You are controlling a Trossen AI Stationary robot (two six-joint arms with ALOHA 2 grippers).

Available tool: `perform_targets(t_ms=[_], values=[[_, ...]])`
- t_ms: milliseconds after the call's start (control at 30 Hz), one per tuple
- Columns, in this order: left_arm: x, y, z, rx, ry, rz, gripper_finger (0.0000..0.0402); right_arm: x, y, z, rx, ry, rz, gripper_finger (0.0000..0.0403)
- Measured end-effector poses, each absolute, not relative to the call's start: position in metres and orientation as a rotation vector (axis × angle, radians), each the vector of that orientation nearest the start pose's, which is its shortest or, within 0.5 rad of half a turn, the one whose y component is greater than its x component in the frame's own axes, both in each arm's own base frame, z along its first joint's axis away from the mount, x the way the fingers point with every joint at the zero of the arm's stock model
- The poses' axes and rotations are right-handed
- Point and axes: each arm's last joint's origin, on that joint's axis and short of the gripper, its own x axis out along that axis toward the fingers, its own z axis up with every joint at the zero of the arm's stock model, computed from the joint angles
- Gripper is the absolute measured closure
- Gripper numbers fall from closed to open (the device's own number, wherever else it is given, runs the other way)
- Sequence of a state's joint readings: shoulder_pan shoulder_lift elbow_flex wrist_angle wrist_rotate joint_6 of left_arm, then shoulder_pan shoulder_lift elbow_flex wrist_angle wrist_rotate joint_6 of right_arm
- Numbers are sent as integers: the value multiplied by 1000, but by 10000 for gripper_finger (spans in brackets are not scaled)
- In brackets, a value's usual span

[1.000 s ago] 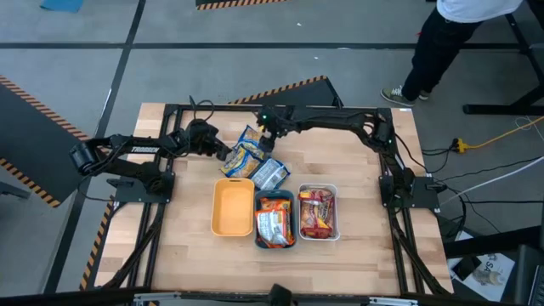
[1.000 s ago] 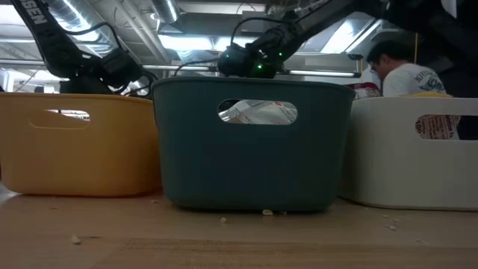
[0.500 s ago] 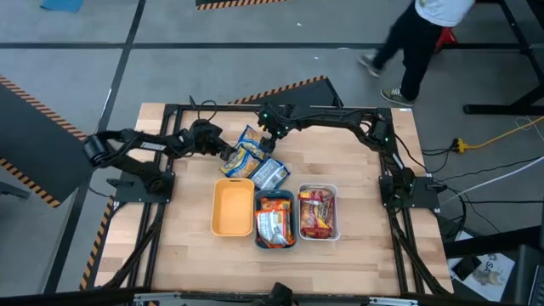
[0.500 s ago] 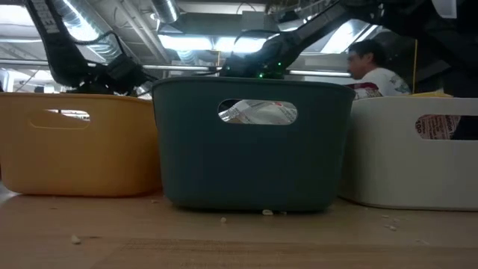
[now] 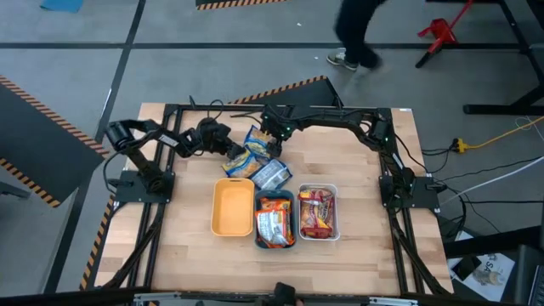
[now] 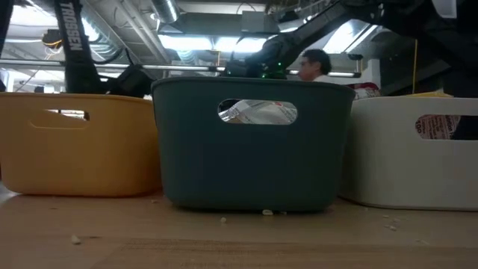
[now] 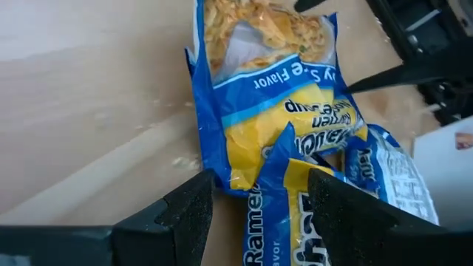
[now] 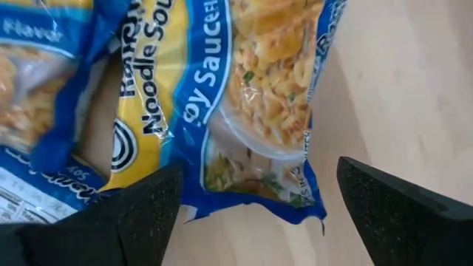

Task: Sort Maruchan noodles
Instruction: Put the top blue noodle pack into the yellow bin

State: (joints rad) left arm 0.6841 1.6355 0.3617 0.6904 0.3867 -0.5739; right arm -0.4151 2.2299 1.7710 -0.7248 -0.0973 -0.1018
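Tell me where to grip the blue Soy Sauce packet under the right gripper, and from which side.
Take the blue Soy Sauce packet by its crimped end seam, coming straight down. It lies flat on the wooden table, the right gripper is open astride that end, and its other end overlaps the neighbouring blue-yellow packet.

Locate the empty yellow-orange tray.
High view: the empty yellow-orange plastic tray sits leftmost in the tray row, touching the teal tray, just below the loose blue-yellow noodle packets.

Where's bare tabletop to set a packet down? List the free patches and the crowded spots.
Free: the table left of and in front of the yellow tray, and right of the white tray. Crowded: the blue-yellow packets between the left gripper and right gripper.
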Motion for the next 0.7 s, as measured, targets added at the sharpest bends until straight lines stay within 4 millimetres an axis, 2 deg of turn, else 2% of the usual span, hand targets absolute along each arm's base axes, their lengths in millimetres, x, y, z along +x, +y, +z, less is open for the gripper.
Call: perform_targets(t_ms=[267,467,567,700], values=[[218,158,100,-840,417,335,189,411,-191,164,223,1273,-188,59],[234,161,103,-831,418,263,189,411,-190,164,180,1285,-142,61],[239,162,102,-827,418,260,189,410,-189,165,175,1292,-132,78],[241,163,101,-828,422,259,189,410,-189,165,166,1294,-124,126]])
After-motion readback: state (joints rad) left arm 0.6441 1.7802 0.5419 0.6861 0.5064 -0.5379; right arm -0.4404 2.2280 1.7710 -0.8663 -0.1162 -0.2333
